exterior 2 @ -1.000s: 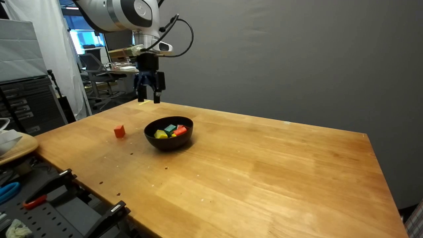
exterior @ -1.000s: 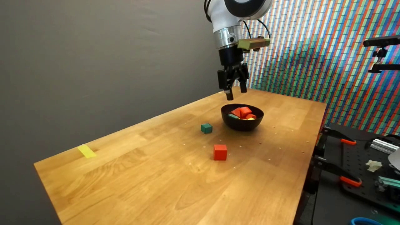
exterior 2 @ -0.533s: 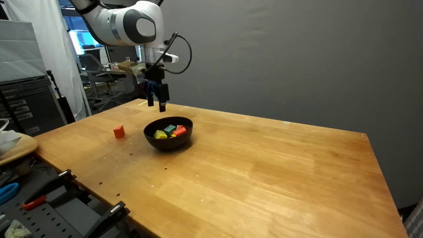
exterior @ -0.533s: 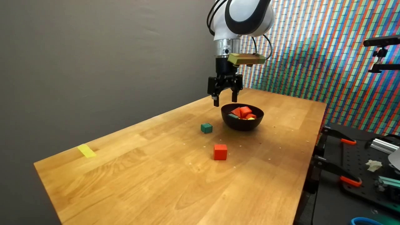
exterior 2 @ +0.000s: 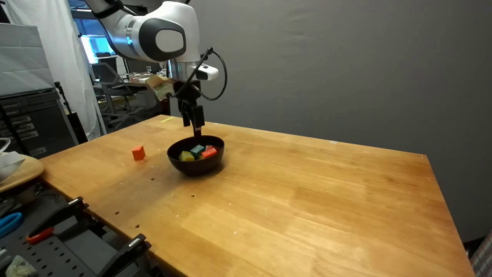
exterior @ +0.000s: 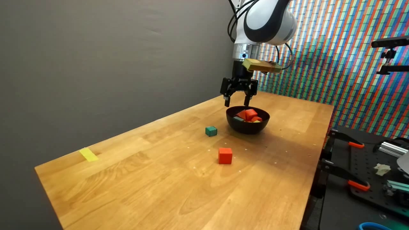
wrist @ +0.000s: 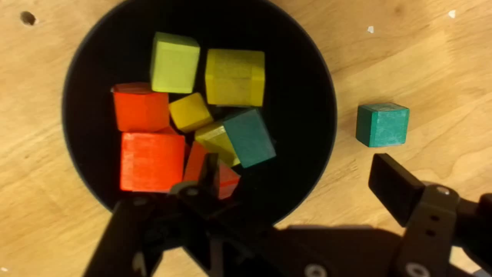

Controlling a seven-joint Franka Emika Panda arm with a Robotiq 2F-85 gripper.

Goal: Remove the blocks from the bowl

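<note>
The job looks early: at least eight blocks (wrist: pixel 235 77) lie heaped in the bowl (exterior: pixel 248 128), and just two sit out on the table (exterior: pixel 143 185), a green cube (wrist: pixel 388 126) at 3 o'clock of the bowl in the wrist view and a red cube (exterior: pixel 225 156) at 7 o'clock in an exterior view. The claw (exterior: pixel 237 102) gapes wide, gripping nothing; in the wrist view one jaw shows against the bowl, the other outside it at 4. There, a pale yellow block (wrist: pixel 175 67) lies at 11, a green block (wrist: pixel 250 137) at 4, red blocks (wrist: pixel 141 111) between 6 and 9. All look like painted wood, matte, scuffed and mostly square-edged, though a red piece (exterior: pixel 241 114) may be a wedge; the bowl is black, smooth and round, the table grained timber.
</note>
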